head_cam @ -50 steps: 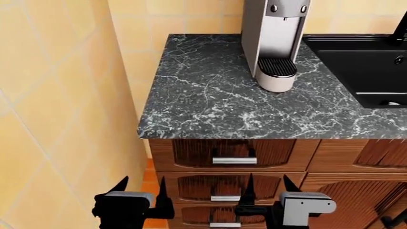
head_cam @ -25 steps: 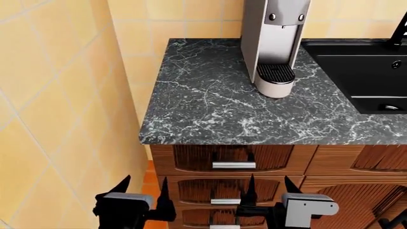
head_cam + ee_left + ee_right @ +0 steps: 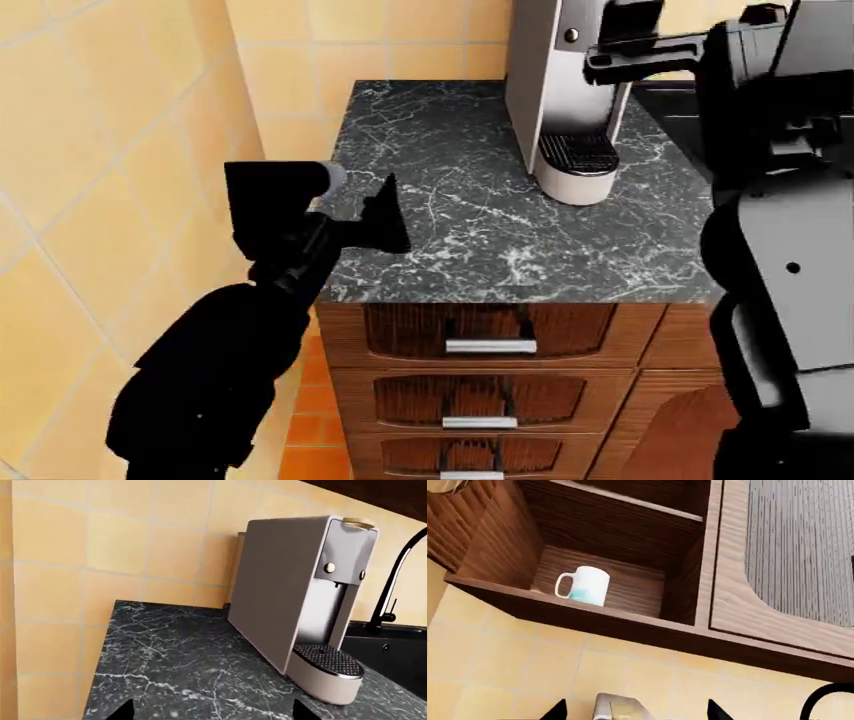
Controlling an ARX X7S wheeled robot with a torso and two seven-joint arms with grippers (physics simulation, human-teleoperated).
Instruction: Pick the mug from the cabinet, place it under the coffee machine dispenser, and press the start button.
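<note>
The white mug (image 3: 584,585) stands upright on the bottom shelf of an open wooden wall cabinet (image 3: 594,615), handle to one side, high above my right gripper (image 3: 635,712). That gripper is open and empty, and in the head view it is raised beside the machine's head (image 3: 617,45). The coffee machine dispenser (image 3: 347,550) overhangs a black round drip tray (image 3: 328,660), which holds nothing. In the head view the machine (image 3: 567,90) stands at the back of the counter. My left gripper (image 3: 212,714) is open and empty, hovering at the counter's left front (image 3: 380,215).
The dark marble counter (image 3: 441,200) ends at a tiled wall (image 3: 120,150) on the left. Drawers with metal handles (image 3: 491,346) sit below it. A black faucet (image 3: 393,585) and sink lie beyond the machine. A closed cabinet door (image 3: 800,555) hangs beside the open shelf.
Both arms have risen from below the counter. The left gripper is now at the counter's left front edge. The right arm is now up by the machine's head, covering the sink.
</note>
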